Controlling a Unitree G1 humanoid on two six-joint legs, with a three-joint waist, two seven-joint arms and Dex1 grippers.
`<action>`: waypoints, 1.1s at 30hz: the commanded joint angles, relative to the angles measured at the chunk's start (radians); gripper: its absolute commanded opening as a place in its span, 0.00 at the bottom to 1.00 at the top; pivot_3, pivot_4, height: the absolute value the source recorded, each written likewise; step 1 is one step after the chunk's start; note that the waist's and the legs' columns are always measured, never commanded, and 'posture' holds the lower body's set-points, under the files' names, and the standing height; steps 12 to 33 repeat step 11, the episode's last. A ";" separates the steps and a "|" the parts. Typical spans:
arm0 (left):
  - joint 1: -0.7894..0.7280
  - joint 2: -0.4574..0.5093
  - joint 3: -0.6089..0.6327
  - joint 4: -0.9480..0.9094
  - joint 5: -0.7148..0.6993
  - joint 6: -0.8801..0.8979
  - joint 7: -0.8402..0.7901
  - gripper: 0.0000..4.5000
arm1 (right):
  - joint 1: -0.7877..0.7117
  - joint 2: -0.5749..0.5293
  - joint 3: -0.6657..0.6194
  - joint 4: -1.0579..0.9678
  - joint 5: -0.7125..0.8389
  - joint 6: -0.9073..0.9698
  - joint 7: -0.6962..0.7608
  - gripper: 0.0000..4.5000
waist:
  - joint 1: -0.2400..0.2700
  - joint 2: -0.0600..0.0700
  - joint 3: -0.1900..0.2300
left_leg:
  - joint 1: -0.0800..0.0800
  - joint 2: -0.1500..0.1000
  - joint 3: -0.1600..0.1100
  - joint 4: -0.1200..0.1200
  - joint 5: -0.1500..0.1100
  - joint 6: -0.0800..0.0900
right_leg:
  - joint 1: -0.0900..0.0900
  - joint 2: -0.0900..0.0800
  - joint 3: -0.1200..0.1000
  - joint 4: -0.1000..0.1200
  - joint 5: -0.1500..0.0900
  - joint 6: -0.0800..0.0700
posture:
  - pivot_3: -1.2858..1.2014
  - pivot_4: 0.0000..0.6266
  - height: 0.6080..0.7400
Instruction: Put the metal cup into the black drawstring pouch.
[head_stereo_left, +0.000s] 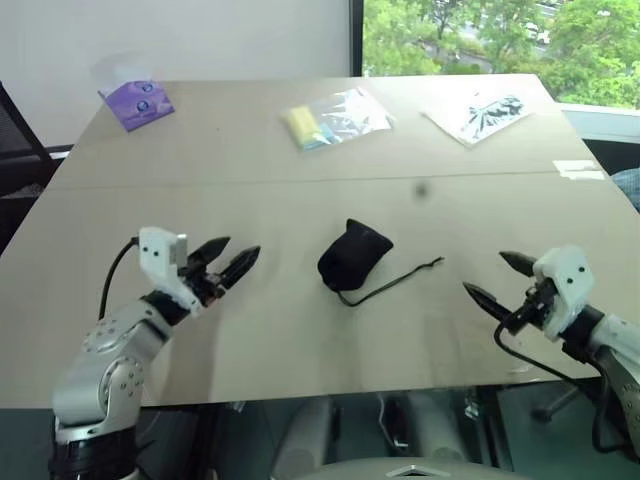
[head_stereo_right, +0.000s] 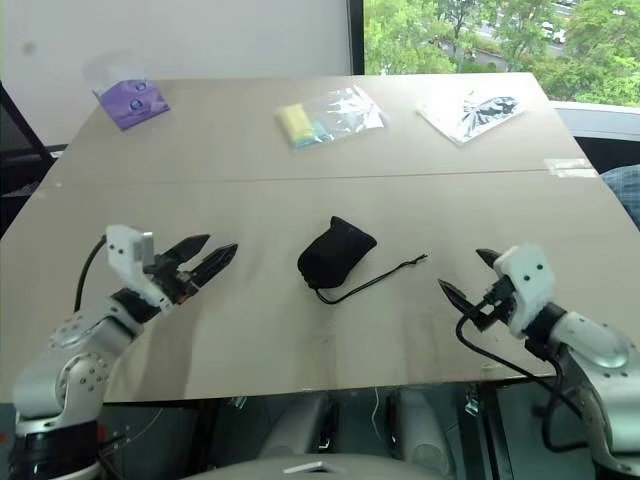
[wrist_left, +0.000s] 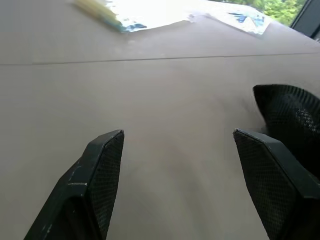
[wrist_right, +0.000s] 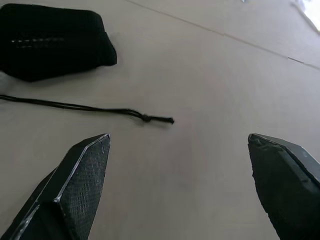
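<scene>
From the head views, the left gripper (head_stereo_left: 232, 257) hovers over the table (head_stereo_left: 300, 350) near its front edge, toward the left corner, fingers parted and empty. The right gripper (head_stereo_left: 497, 279) hangs by the front edge toward the right corner, fingers spread wide, gripping nothing. Between them, at mid-table, the black drawstring pouch (head_stereo_left: 352, 254) lies lumpy, its cord (head_stereo_left: 400, 279) trailing toward the right gripper. Along the far edge lie a purple packet (head_stereo_left: 137, 101), a clear bag with yellow contents (head_stereo_left: 335, 118) and a clear bag with a black print (head_stereo_left: 482, 113). I cannot tell where the metal cup is.

The left wrist view shows both fingers (wrist_left: 97, 175) apart over bare table, the pouch just beside one.

The right wrist view shows the fingers (wrist_right: 75, 180) wide apart, the cord's knotted end ahead.
</scene>
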 joint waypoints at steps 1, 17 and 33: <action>0.087 -0.002 0.080 -0.101 0.039 -0.089 0.024 0.81 | 0.048 0.018 -0.078 -0.033 0.003 -0.079 -0.032 0.99 | -0.001 0.000 0.000 | 0.004 0.000 0.000 -0.002 -0.002 0.003 | 0.004 0.000 0.000 -0.003 0.000 0.000 | 0.52 0.24 1.00; 0.193 -0.072 0.191 -0.199 -0.016 -0.062 0.152 0.81 | 0.105 -0.003 -0.139 0.132 -0.035 -0.272 0.006 0.99 | 0.002 0.001 0.000 | 0.005 0.001 0.001 -0.002 -0.002 0.003 | 0.005 0.001 0.000 -0.003 -0.001 0.000 | 0.52 0.24 1.00; 0.193 -0.072 0.191 -0.199 -0.016 -0.062 0.152 0.81 | 0.105 -0.003 -0.139 0.132 -0.035 -0.272 0.006 0.99 | 0.002 0.001 0.000 | 0.005 0.001 0.001 -0.002 -0.002 0.003 | 0.005 0.001 0.000 -0.003 -0.001 0.000 | 0.52 0.24 1.00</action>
